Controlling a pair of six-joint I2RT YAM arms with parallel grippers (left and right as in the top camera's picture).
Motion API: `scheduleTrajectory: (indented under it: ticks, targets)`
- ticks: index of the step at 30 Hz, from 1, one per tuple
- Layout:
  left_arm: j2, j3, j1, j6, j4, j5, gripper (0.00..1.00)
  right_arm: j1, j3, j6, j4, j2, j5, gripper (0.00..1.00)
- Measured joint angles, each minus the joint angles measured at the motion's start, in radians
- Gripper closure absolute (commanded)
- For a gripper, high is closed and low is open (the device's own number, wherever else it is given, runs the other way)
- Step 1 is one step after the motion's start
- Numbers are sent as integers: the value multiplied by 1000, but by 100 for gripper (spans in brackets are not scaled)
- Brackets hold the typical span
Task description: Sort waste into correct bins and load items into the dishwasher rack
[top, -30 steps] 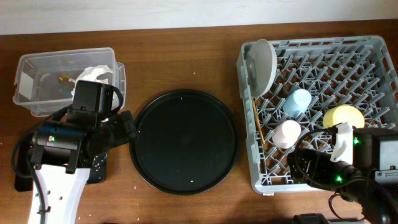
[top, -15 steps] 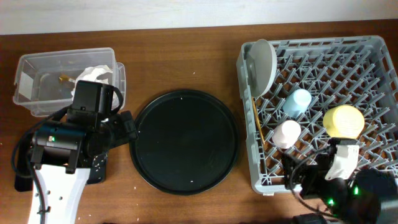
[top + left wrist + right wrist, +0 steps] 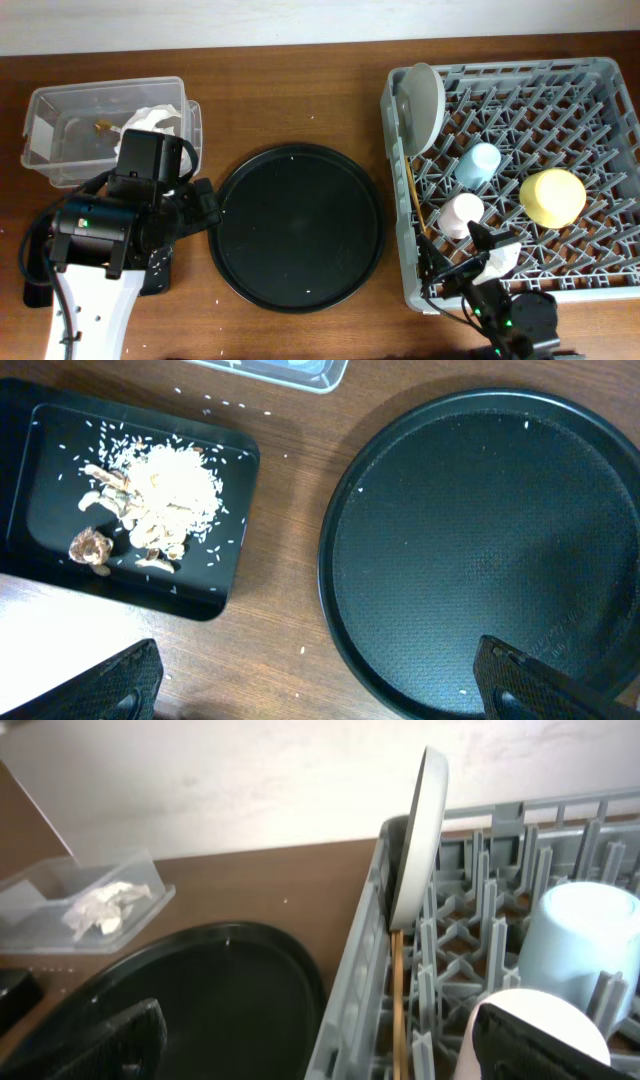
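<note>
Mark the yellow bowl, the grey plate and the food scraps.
yellow bowl point(image 3: 552, 196): overhead view, middle of its yellow surface.
grey plate point(image 3: 417, 835): right wrist view, about halfway up its upright side.
food scraps point(image 3: 165, 490): left wrist view, centre of the heap.

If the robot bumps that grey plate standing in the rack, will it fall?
Probably not far: the plate stands on edge in the rack, whose pegs should catch it. It looks stiff and smooth, so likely slippery to pinch.
</note>
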Motion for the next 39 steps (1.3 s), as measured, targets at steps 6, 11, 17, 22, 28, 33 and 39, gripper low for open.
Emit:
scheduleTrajectory:
  ticks: [6, 11, 17, 22, 28, 33, 39]
  targets:
    - [0, 0, 0, 0, -1, 0, 1, -76, -127, -1, 206, -2, 0, 1]
    - [0, 0, 0, 0, -1, 0, 1, -117, -147, -173, 226, -2, 0, 1]
    - [0, 0, 0, 0, -1, 0, 1, -193, -147, -241, 207, -2, 77, 1]
    - [0, 0, 0, 0, -1, 0, 1, -195, -147, -193, 200, -2, 167, 1]
    - [0, 0, 0, 0, 0, 0, 1, -195, -147, -195, 200, -2, 177, 1]
    - [0, 0, 0, 0, 0, 0, 1, -195, -147, -208, 200, -2, 177, 1]
    - [0, 0, 0, 0, 0, 0, 1, -195, -147, -260, 200, -2, 177, 1]
